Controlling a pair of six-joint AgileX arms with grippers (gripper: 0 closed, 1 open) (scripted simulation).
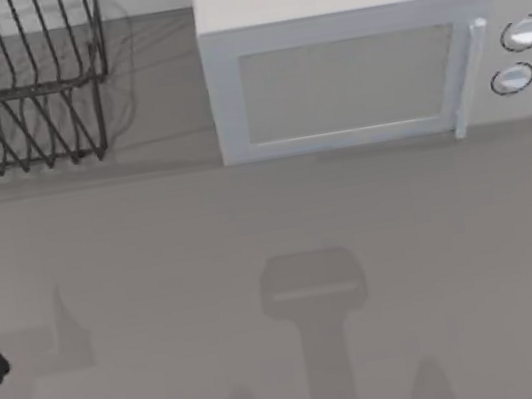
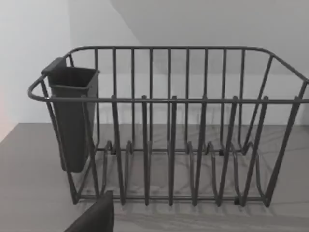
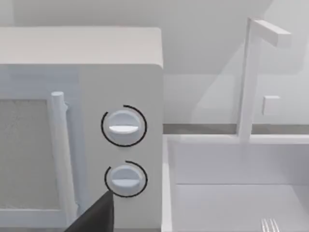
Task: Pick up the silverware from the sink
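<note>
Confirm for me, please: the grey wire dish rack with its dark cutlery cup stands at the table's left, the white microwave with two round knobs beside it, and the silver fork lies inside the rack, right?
Not quite. The shiny silver metal fork is not in the grey wire dish rack; the right wrist view shows its tines in the white sink, beside the white microwave with two round knobs. The rest holds: the rack, with its dark cutlery cup, stands at the table's left.

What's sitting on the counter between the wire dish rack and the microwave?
Nothing: the top view shows bare grey counter between the dish rack and the microwave.

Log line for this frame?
phase: approach | fork: in sink, untouched | right end effector: near microwave | left arm: by rack
</note>
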